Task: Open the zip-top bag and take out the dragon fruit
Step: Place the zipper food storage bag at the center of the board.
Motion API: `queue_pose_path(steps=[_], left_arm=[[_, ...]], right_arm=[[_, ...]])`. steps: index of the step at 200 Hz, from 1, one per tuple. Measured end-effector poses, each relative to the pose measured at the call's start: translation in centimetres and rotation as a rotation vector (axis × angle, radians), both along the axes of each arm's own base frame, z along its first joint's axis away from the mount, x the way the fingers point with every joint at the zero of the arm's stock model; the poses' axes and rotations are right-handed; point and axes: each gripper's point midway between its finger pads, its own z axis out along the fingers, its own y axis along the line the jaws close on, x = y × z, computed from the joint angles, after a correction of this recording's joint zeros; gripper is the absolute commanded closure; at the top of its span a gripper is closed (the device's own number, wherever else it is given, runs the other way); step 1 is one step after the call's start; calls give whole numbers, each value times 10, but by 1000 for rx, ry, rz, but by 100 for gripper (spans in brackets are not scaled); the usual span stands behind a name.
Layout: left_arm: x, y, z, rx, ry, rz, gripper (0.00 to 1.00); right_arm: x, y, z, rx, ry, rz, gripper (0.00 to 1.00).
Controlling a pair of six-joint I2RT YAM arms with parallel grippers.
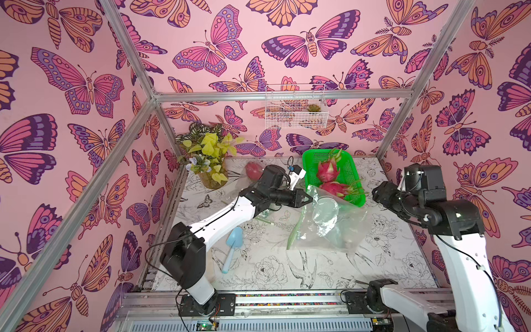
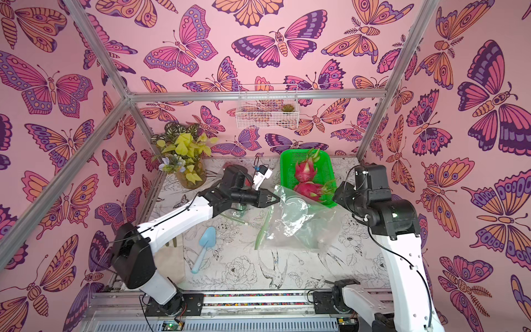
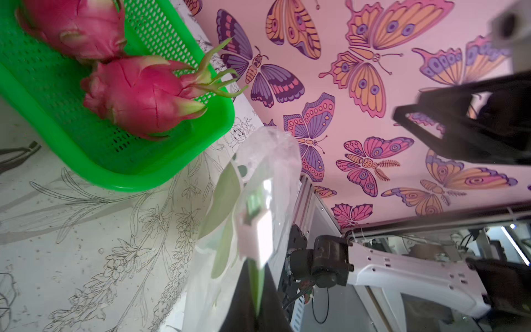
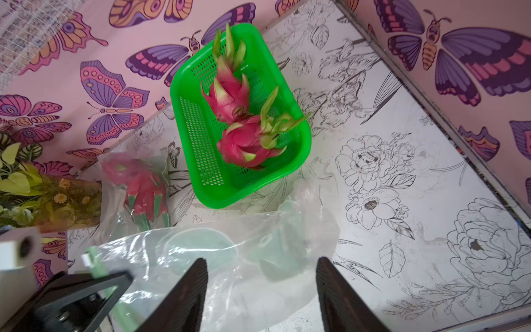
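Note:
A clear zip-top bag (image 1: 324, 224) with a green zip strip lies crumpled in front of the green basket (image 1: 311, 161); no pink fruit shows inside it. My left gripper (image 1: 309, 199) is shut on the bag's green zip edge (image 3: 255, 276), holding that corner raised. My right gripper (image 4: 261, 261) stands open high up beside the basket's right side, with nothing between its fingers. Two dragon fruit (image 1: 327, 169) (image 1: 334, 189) lie in the basket. Another dragon fruit (image 4: 140, 184) sits inside a second clear bag (image 1: 254, 171) at the back left, behind my left arm.
A vase of yellow-green leaves (image 1: 209, 161) stands in the back left corner. A light blue scoop (image 1: 234, 244) lies near the left arm's base. A white wire basket (image 1: 296, 112) hangs on the back wall. Aluminium frame posts edge the table.

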Motion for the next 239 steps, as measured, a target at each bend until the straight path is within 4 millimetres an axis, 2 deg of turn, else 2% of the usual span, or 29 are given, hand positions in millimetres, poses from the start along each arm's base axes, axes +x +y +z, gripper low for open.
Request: queue_pose_path(steps=[34,65,90,107,117,144,185,214,239], left_arm=[[5,-44,-29,-7,107,66,100],[-9,-90,-52,2,156,87,100],[-22,-111,-65,22,158,117,100],[-23,-118,-69,31,149,147,100],[-19,-122,-71,34,138,166,96],[-8,-122,-83,58,121,223,70],[1,-118,-87,89,78,265,47],[0,-115,-91,128,50,260,39],[-8,-119,-86,149,17,225,36]], right_arm=[[5,0,0,-7,11,-3,36],[9,3,-4,5,28,11,36],[9,6,-4,18,30,23,36],[9,8,-4,24,31,29,36],[9,9,-4,29,30,34,36],[10,11,-4,37,28,41,36],[10,13,-6,45,32,46,36],[13,15,-8,55,38,54,36],[18,17,-10,60,39,60,36]])
